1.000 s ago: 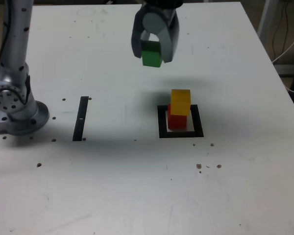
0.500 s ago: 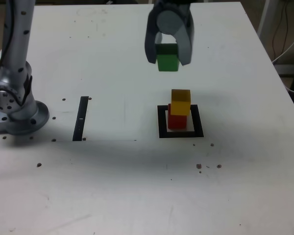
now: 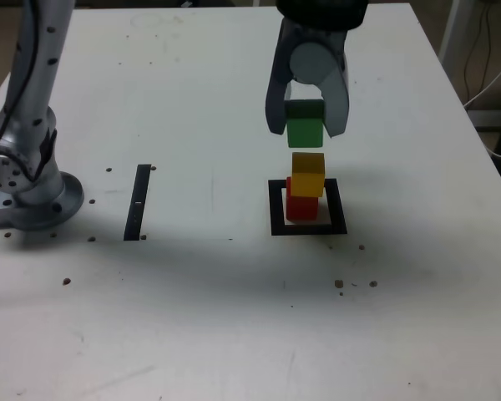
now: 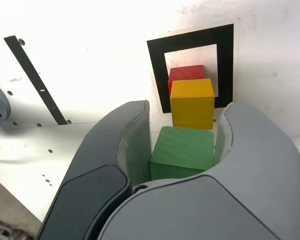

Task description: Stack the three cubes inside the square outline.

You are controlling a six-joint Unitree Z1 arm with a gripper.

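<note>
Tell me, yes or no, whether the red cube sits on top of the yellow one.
No, in the exterior view the yellow cube sits on top of the red cube.

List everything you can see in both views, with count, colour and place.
green cube: one, green, held in the tool
yellow cube: one, yellow, on the red cube
red cube: one, red, inside the square outline
square outline: one, black, on the table
strip: one, black, exterior view's left of the outline
table: one, white, under everything
tool: one, grey, closed on the green cube
arm base: one, grey, exterior view's left
</note>
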